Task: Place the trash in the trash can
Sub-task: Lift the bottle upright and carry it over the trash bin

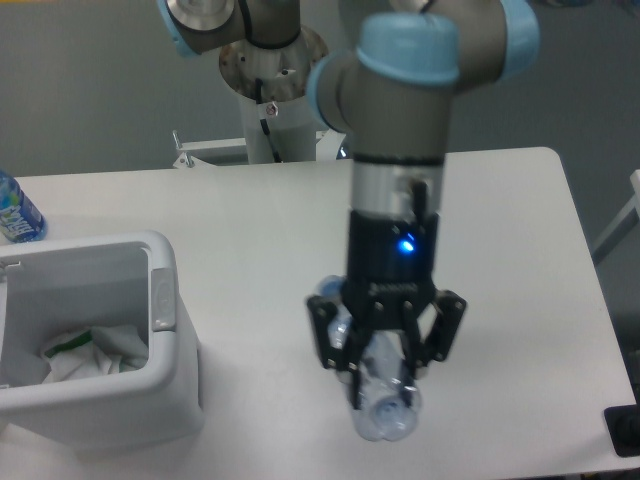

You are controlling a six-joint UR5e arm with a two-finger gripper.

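The crushed clear plastic bottle [388, 415] with a blue cap is held in my gripper [383, 382], right of the table's centre near the front. The gripper points down at a slant and its two fingers are closed against the bottle's sides. The bottle is off the table. The white boxy trash can [165, 345] stands at the front left, well to the left of the gripper. The crumpled white paper wrapper with green marks [90, 350] lies inside it.
An upright bottle with a bright blue label [15, 212] stands at the table's far left edge, behind the trash can. The arm's base column [265, 100] rises behind the table's back edge. A dark object [625, 430] sits at the front right corner.
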